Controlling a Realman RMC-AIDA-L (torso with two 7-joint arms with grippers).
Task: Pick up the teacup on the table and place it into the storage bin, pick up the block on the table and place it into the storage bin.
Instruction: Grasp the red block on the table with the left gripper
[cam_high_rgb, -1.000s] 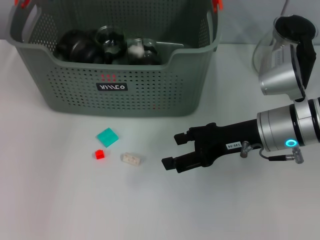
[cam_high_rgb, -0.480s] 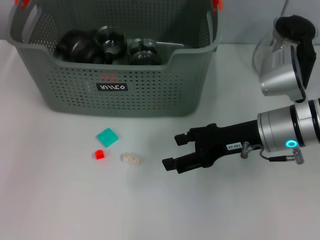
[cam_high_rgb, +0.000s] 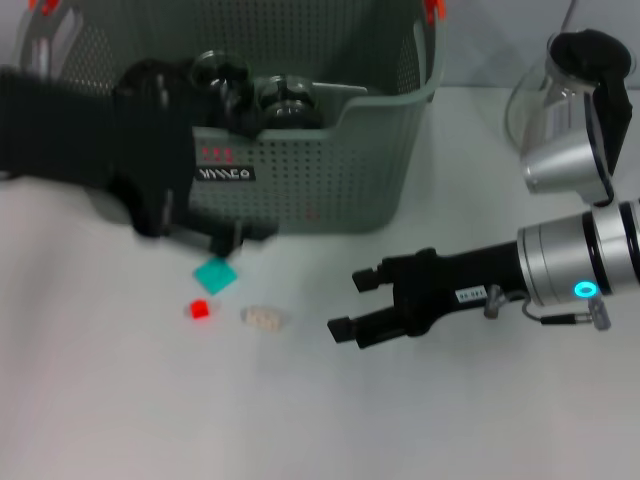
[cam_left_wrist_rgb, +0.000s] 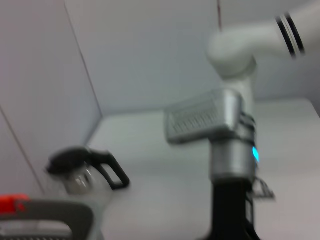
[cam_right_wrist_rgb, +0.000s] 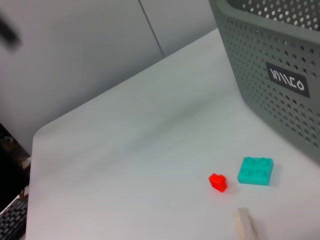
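Right gripper (cam_high_rgb: 345, 303) low over table, jaws apart, empty, aimed at blocks. Left gripper (cam_high_rgb: 215, 238) blurred in front of storage bin (cam_high_rgb: 330, 170); open.

Teal block (cam_high_rgb: 215, 273), red block (cam_high_rgb: 199, 309), pale block (cam_high_rgb: 262, 317) clustered on table, near bin front.

Left arm moving in toward blocks, right arm still. Glass teapot (cam_high_rgb: 560, 100) beside right arm, knockable.

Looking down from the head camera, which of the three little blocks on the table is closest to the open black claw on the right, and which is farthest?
From the right gripper, which is open:
1. The cream block, just off its fingertips toward the robot's left.
2. The teal block, farther left and closer to the storage bin.
3. The red block, farthest left.
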